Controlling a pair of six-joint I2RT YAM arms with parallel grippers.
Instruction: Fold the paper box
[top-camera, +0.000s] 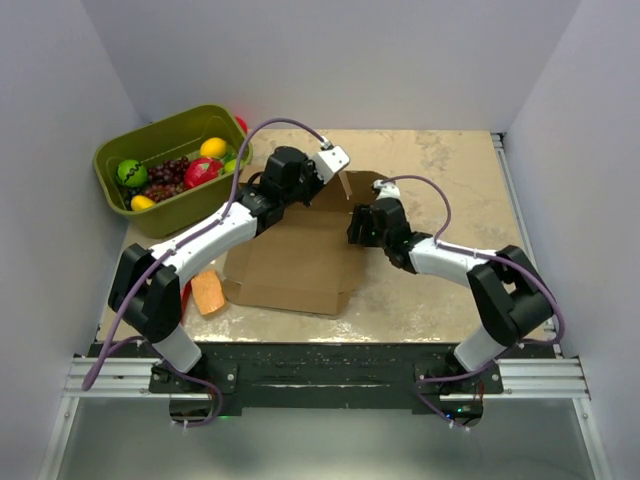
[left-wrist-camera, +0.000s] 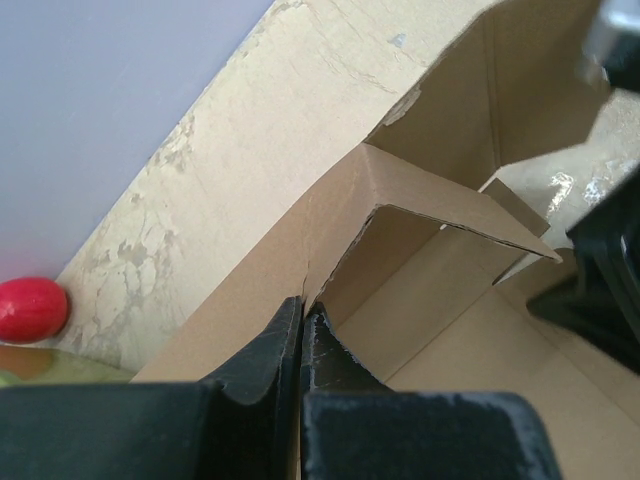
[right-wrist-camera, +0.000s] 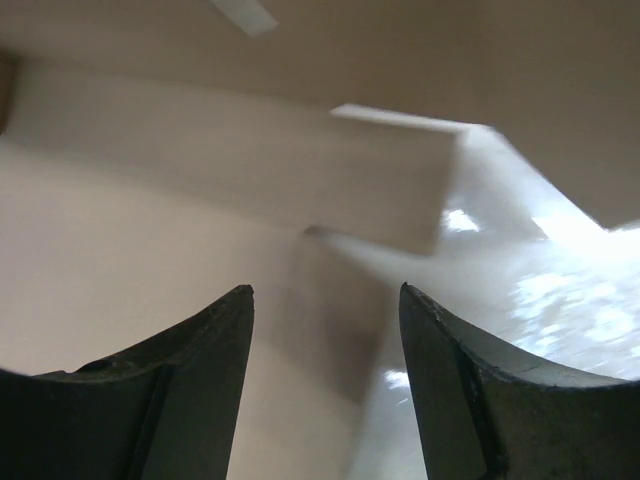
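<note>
Brown corrugated cardboard paper box (top-camera: 300, 255) at centre of top view on beige table (top-camera: 440, 170), half folded. Left gripper (left-wrist-camera: 302, 308) clenched on rear wall, upper centre, holding it upright. Right gripper (right-wrist-camera: 325, 295) parted, grasping nothing, centre right over inner flap, probably lining up to fold.

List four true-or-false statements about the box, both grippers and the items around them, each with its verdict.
1. The left gripper is shut on a wall of the paper box. True.
2. The right gripper is clamped shut. False: its jaws stand apart over the box.
3. The green bin holds fruit. True.
4. The orange block lies inside the box. False: it lies on the table, beside the box's near left corner.
</note>
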